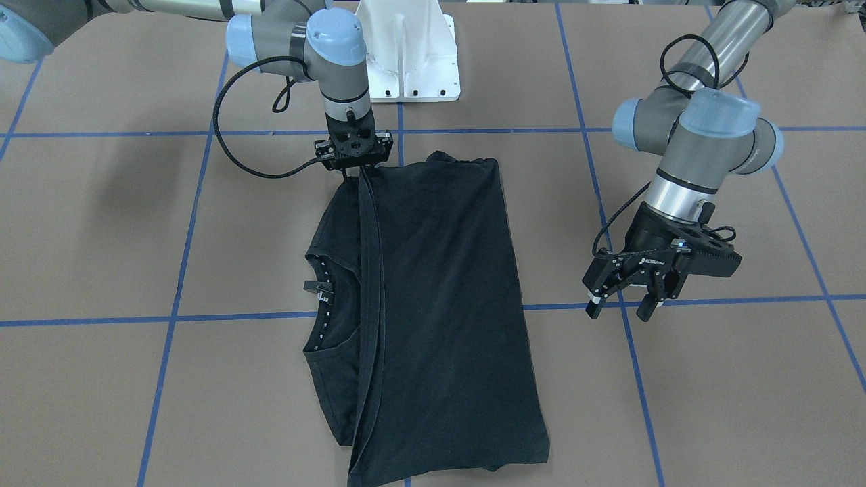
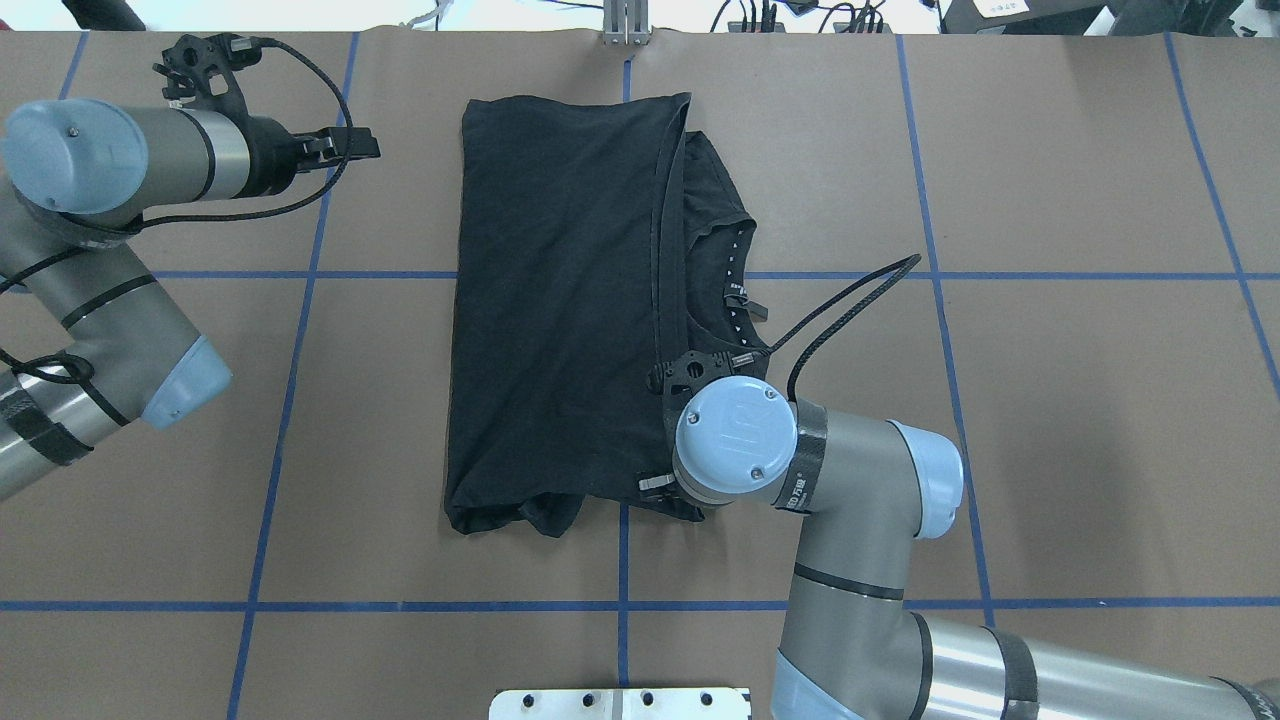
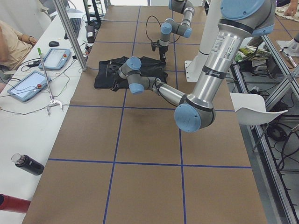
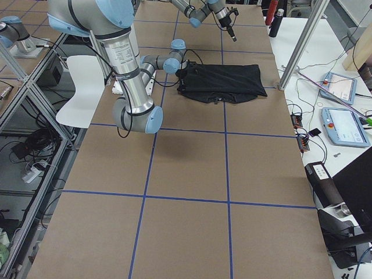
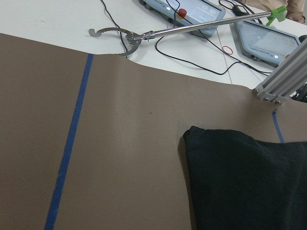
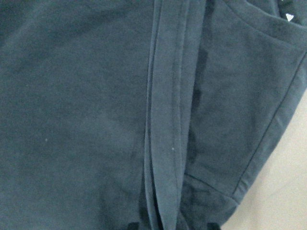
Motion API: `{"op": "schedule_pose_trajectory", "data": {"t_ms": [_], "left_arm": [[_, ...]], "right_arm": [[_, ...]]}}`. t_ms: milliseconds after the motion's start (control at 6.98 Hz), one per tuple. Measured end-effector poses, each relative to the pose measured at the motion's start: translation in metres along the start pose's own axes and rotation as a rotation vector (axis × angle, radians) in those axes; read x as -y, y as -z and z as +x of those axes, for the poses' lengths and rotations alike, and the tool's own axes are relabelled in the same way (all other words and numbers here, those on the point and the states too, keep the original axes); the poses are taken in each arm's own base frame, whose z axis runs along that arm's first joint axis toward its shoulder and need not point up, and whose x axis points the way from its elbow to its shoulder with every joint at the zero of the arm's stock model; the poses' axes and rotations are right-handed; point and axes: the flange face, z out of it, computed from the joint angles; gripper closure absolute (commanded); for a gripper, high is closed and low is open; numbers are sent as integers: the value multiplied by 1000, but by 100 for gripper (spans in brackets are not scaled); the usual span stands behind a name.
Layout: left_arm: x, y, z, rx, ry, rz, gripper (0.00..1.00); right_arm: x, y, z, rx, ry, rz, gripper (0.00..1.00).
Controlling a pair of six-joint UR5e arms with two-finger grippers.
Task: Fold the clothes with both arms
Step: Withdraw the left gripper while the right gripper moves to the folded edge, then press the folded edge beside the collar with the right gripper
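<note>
The black T-shirt lies flat on the brown table, folded lengthwise, with the collar and neck label on the side under my right arm. No logo shows. My right gripper points straight down at the shirt's corner nearest the robot base. In the right wrist view the hem folds converge between its fingertips, and it is still closing on the hem. In the overhead view the wrist hides it. My left gripper is open and empty, above the bare table beside the shirt's other long edge. The left wrist view shows a shirt corner.
The white pedestal base stands behind the shirt. Blue tape lines grid the table. Past the far edge are an aluminium post, a metal grabber tool and control tablets. Bottles lie on the side bench.
</note>
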Motion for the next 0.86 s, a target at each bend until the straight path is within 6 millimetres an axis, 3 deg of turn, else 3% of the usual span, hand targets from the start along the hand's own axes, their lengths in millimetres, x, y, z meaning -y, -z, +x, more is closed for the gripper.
{"op": "schedule_pose_trajectory", "data": {"t_ms": [430,859], "left_arm": [[-1,-1,-2,3,1,-2,0],[-1,-1,-1,2,10,-2,0]], "right_arm": [[-2,-2,-3,-8,13,4,100],[-4,16,9,-39,30,-10,100]]}}
